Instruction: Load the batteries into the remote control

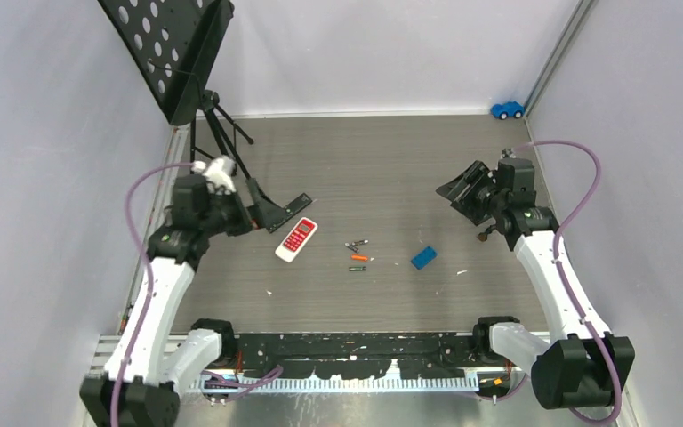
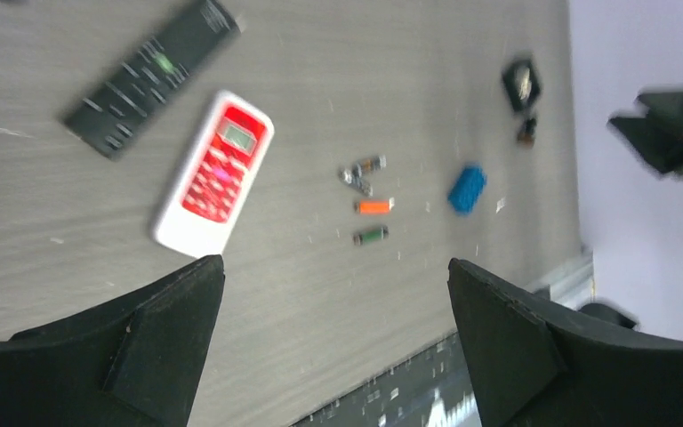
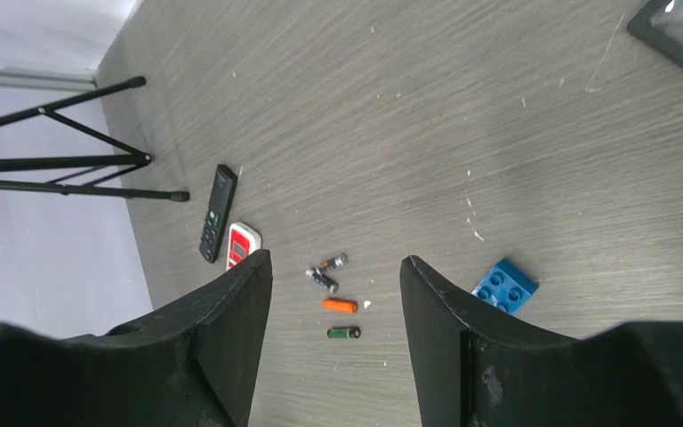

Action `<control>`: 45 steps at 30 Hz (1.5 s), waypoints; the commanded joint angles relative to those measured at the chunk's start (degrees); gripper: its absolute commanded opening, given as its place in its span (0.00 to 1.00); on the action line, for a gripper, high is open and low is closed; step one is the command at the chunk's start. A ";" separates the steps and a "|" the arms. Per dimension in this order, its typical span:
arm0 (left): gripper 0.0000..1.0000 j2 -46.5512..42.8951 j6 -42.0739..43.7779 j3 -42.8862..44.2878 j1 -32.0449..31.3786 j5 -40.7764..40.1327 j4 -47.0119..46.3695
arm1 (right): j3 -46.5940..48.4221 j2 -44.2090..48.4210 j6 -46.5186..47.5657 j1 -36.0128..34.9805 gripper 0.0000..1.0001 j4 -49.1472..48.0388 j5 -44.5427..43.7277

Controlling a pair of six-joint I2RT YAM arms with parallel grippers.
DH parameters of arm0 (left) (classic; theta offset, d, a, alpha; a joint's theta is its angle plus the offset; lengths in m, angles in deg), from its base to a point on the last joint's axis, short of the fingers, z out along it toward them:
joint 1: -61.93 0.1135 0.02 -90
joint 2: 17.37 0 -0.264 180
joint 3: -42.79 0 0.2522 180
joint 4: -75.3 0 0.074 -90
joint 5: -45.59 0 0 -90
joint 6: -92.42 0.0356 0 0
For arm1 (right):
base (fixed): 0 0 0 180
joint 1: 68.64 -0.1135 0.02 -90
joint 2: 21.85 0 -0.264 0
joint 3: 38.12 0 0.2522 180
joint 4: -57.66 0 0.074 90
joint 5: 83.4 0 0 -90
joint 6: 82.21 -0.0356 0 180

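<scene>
Batteries (image 1: 357, 256) lie mid-worktop, loose cluster of four: one orange (image 1: 359, 257), one green (image 1: 357, 268), two dark with silver ends (image 2: 361, 173) touching in a V. Grey wood-grain worktop (image 1: 391, 178), white specks, pale walls all round. Two remotes: red-and-white (image 1: 296, 238) just left of the batteries, black (image 2: 151, 76) beyond it. One blue block (image 1: 423, 257) to their right. Left pincer (image 2: 333, 267) spread wide, right pincer (image 3: 336, 261) also parted, both holding nothing, raised above the worktop.
</scene>
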 commanded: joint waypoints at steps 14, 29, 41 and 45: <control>1.00 37.93 3.12 7.78 -25.89 -39.68 -3.73 | -5.01 3.04 -0.61 -1.78 0.68 -0.55 0.97; 0.99 51.68 4.46 10.64 -25.89 -40.38 -2.96 | -5.85 5.50 1.38 -1.78 0.78 5.01 -1.49; 0.27 50.47 3.04 6.95 -26.05 -28.69 -7.17 | -6.10 1.57 0.20 -2.10 0.72 2.71 1.83; 0.04 45.82 1.14 7.22 -26.76 -22.93 -7.99 | -6.22 1.10 0.24 -3.89 0.71 -0.05 5.84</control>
